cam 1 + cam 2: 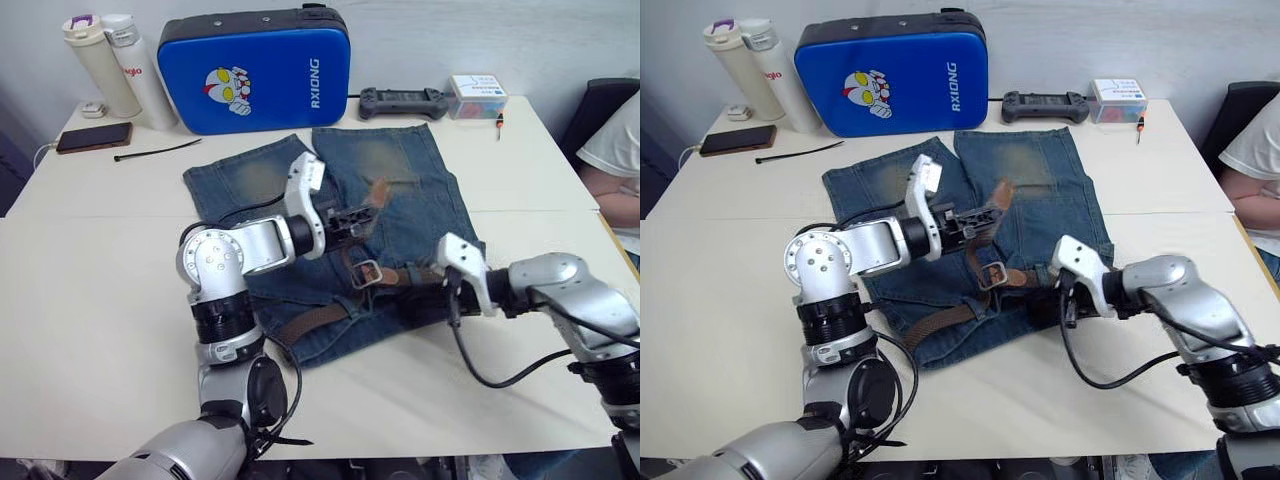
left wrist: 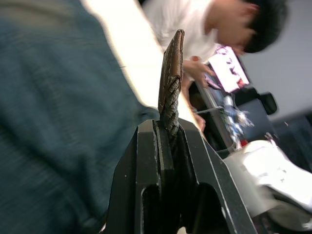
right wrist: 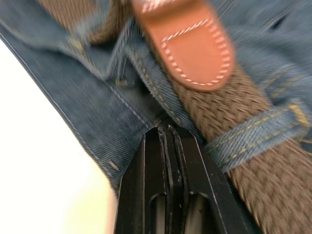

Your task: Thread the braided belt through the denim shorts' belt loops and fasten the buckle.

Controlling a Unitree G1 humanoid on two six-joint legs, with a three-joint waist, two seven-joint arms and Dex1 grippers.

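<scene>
The left gripper [image 2: 168, 134] pinches the belt [image 1: 322, 318] tip, raised above the shorts [image 1: 1050, 215] and buckle [image 1: 365, 273]. The right gripper [image 3: 168, 139] looks clamped on waistband denim beside a belt loop [image 3: 253, 139]. A slipped tip could pull the strap back out.

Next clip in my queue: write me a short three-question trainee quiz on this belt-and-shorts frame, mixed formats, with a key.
1. True or false: the left gripper is shut on the braided belt, lifting its free end off the denim shorts.
2. Multiple choice: the buckle is A) hanging in the air, B) lying on the shorts, C) beside the blue case.
3. Fill in: the right gripper is pinching the shorts' ____ edge, next to a belt loop.

Key: 1 true; 2 B; 3 waistband.
</scene>
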